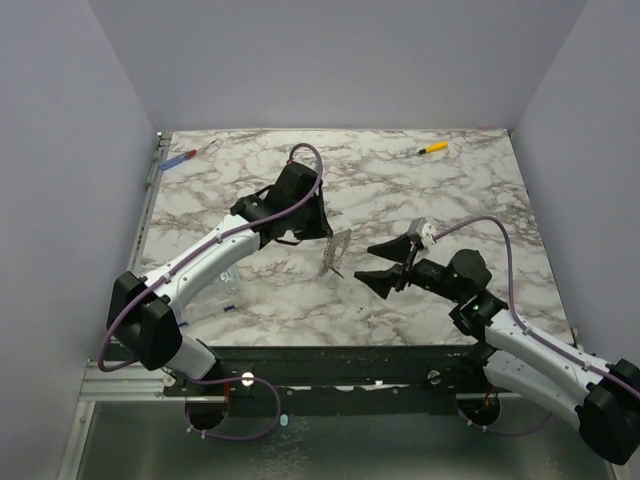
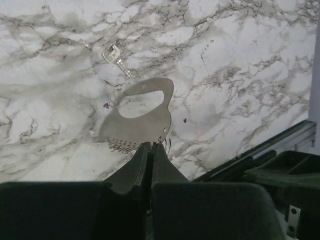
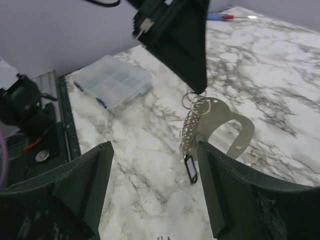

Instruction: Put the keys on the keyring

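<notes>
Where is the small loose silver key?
The small silver key lies upper left in the left wrist view, on the marble table beyond the grey metal plate the left gripper holds.

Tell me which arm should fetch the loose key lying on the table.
Right. The left gripper is shut on the keyring, holding its metal plate and chain aloft; the right gripper is open and empty, free for the key.
</notes>
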`<state>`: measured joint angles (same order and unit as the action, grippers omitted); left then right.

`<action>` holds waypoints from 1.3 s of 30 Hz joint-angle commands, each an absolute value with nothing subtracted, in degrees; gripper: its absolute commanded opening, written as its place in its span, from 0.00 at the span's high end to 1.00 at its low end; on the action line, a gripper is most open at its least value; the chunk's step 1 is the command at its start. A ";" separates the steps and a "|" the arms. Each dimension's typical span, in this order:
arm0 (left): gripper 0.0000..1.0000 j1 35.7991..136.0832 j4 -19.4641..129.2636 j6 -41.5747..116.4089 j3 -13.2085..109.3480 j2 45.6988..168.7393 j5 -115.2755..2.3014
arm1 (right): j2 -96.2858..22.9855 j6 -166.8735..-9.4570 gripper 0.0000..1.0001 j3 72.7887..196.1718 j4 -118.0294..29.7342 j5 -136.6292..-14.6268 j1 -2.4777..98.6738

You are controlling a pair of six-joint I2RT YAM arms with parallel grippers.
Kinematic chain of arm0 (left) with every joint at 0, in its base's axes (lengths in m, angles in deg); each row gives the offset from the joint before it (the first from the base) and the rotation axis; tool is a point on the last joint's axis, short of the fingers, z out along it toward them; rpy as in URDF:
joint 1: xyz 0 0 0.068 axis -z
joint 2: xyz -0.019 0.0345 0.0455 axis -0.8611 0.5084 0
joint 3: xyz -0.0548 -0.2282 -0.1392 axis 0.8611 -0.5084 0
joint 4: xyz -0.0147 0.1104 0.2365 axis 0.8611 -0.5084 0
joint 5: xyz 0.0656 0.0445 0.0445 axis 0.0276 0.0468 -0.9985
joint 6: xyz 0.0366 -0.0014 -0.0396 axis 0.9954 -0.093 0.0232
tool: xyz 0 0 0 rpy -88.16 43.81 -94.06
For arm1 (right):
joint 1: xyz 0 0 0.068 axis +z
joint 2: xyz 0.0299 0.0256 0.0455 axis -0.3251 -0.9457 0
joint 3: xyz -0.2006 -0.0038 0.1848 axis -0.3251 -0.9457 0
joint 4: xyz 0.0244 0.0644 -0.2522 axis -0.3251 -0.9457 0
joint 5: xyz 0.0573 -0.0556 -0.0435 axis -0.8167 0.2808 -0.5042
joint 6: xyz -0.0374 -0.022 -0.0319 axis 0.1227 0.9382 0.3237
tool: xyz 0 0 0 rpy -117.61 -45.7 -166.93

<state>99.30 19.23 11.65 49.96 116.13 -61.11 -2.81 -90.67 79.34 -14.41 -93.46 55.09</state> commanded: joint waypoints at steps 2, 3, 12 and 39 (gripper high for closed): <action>1.00 95.44 15.35 3.39 50.45 115.13 -45.04 | -4.38 -88.96 0.25 76.36 -1.19 -107.12 57.02; 1.00 95.32 15.35 2.81 50.43 115.09 -43.81 | -5.10 -89.06 0.25 75.88 0.73 -107.94 57.41; 1.00 94.56 15.52 -3.72 49.26 114.18 -33.32 | -14.12 -74.39 0.33 75.71 5.81 -103.04 67.32; 1.00 94.64 19.92 -10.26 43.60 108.02 -29.26 | -9.98 -62.19 0.40 75.38 0.84 -87.97 71.82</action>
<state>94.66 18.25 -8.43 43.93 110.44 -31.84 -11.27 -63.59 74.66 1.66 -89.37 70.94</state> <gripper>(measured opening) 0.017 0.603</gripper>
